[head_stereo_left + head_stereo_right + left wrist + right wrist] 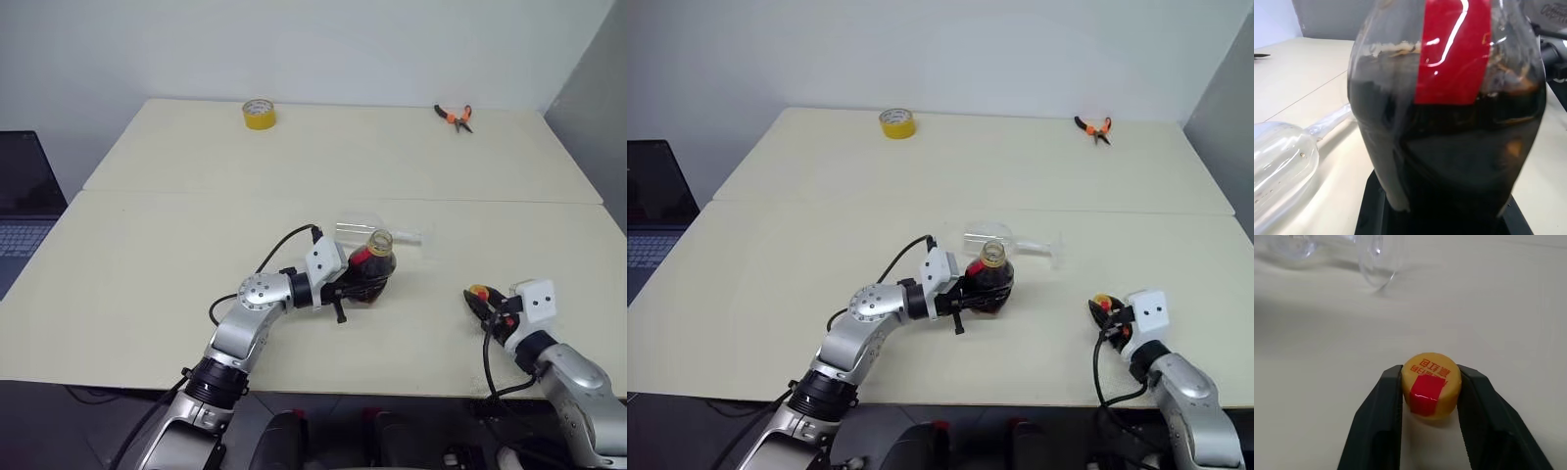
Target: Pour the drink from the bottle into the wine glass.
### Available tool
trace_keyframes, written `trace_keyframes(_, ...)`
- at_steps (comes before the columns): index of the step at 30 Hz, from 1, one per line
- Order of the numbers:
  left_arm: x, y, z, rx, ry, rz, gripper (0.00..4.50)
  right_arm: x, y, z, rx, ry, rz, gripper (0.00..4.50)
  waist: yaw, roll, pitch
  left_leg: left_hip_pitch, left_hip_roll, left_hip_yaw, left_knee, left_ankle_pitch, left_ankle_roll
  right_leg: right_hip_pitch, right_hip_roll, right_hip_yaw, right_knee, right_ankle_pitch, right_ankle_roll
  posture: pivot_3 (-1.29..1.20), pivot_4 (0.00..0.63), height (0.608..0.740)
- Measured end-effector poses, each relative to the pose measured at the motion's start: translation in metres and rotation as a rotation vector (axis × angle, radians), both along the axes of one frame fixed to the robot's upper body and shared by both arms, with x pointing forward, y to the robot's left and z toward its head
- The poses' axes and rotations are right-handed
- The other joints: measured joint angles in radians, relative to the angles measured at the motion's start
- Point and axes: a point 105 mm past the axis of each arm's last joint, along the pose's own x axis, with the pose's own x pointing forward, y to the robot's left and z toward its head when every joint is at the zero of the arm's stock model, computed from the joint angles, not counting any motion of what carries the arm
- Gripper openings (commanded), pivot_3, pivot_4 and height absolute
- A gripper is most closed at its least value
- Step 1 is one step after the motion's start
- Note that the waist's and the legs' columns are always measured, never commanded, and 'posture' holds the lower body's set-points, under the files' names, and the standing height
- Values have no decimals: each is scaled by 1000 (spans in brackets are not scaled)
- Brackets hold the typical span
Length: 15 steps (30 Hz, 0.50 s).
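Notice your left gripper (361, 279) grips the uncapped bottle (372, 269); the glass (1011, 241) lies sideways just behind it, right gripper (1430, 387) pinching the cap (1431, 385).

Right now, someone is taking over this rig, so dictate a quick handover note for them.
Left gripper: shut on the bottle, upright, uncapped, drink inside.
Right gripper: yellow cap between its fingers, low over the table.
Wine glass: lying on its side just behind the bottle, empty.
Done: cap off.
Left: put cap down, stand glass up, pour.
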Motion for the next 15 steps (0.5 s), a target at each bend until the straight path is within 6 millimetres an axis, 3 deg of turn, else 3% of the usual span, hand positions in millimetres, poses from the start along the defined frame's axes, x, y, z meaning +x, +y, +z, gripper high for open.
trace_keyframes(5,0,1,0,2,0,3,620,-5,1,-3,-37,-1,27,4353,-1,0,0,0,1,0,0,0,0,0,0,0,0,0,0,0,150,740)
trace_keyframes(12,2,2,1,0,-7,15,620,-18,10,-1,-28,-8,84,4500,0,1,0,0,1,0,0,0,0,0,0,0,0,0,0,0,150,740)
trace_keyframes(15,9,12,6,-16,-30,74,620,-27,34,31,-23,-105,179,4500,-4,2,0,0,1,0,0,0,0,0,0,0,1,0,0,0,150,740)
